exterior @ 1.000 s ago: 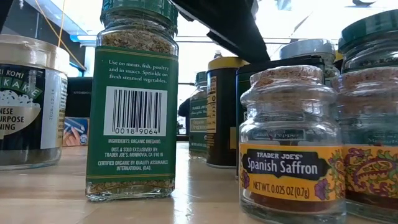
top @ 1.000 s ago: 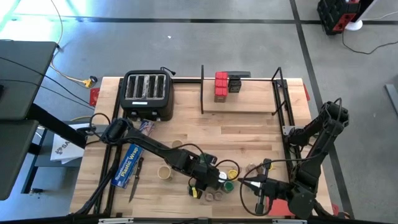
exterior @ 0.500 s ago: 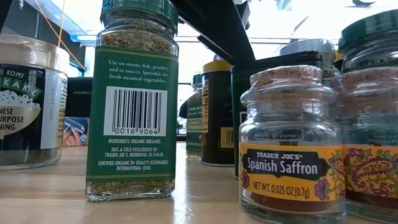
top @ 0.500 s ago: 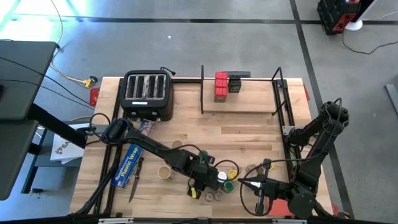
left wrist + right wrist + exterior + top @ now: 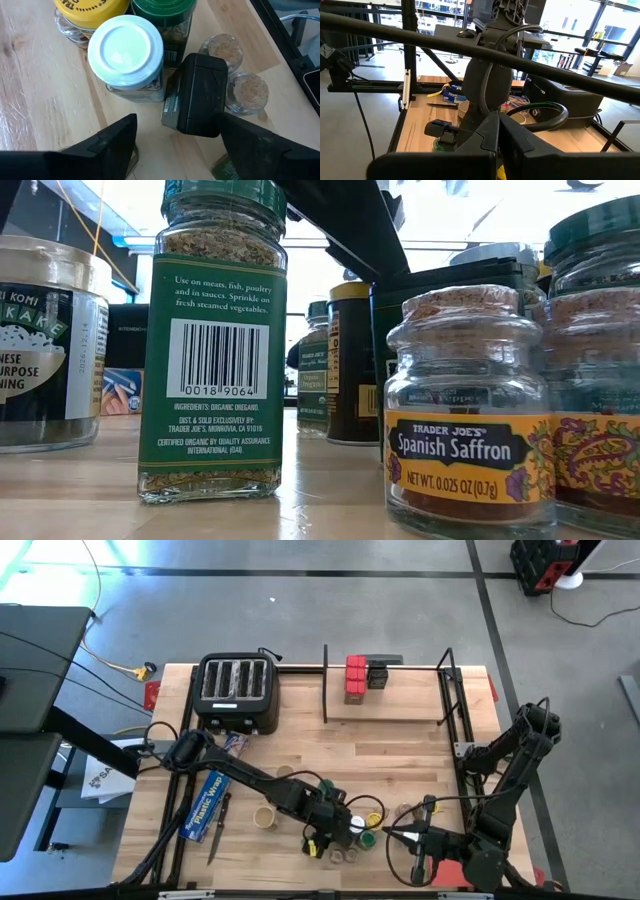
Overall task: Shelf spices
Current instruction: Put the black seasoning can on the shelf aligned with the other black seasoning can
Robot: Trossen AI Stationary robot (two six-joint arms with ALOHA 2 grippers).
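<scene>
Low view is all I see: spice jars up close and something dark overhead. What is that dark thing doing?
Observer: It is the left arm; its left gripper stands open around a black rectangular spice box, beside a white-lidded glass jar.
Operator: Is anything shelved yet?
Observer: Yes: red rectangular tins and another black box sit on the light-wood shelf at the table's far side.
Operator: And the other arm?
Observer: The right gripper waits shut near the table's front right.

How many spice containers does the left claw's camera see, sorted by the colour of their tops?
Yellow lid: 1
White lid: 1
Green lid: 1
Cork tops: 2
Black box: 1
Total: 6
A green sliver at the picture's edge is not counted.
</scene>
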